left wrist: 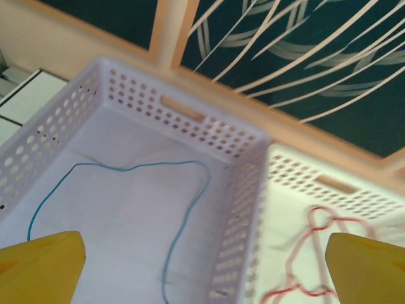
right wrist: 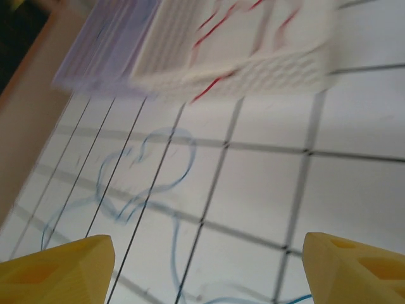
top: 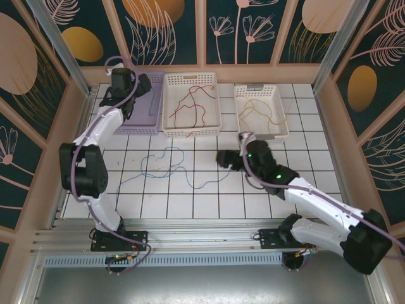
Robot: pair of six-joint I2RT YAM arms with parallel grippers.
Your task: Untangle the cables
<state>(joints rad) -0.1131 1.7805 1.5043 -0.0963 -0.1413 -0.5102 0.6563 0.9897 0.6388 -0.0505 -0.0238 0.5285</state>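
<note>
At the table's far-left corner we see the left gripper spread wide and empty over the lilac basket, where one blue cable lies. More blue cables sprawl mid-table. The white basket holds a red cable. The right gripper hangs wide and empty above the table's middle. The cream basket holds a yellow-orange cable.

A robot lab cell is seen here, not a home: a white gridded table is boxed in by wood-framed panels printed with leaves. The left arm and right arm are bolted to aluminium rails at the near edge. Perforated sorting baskets are lined up at the back.
</note>
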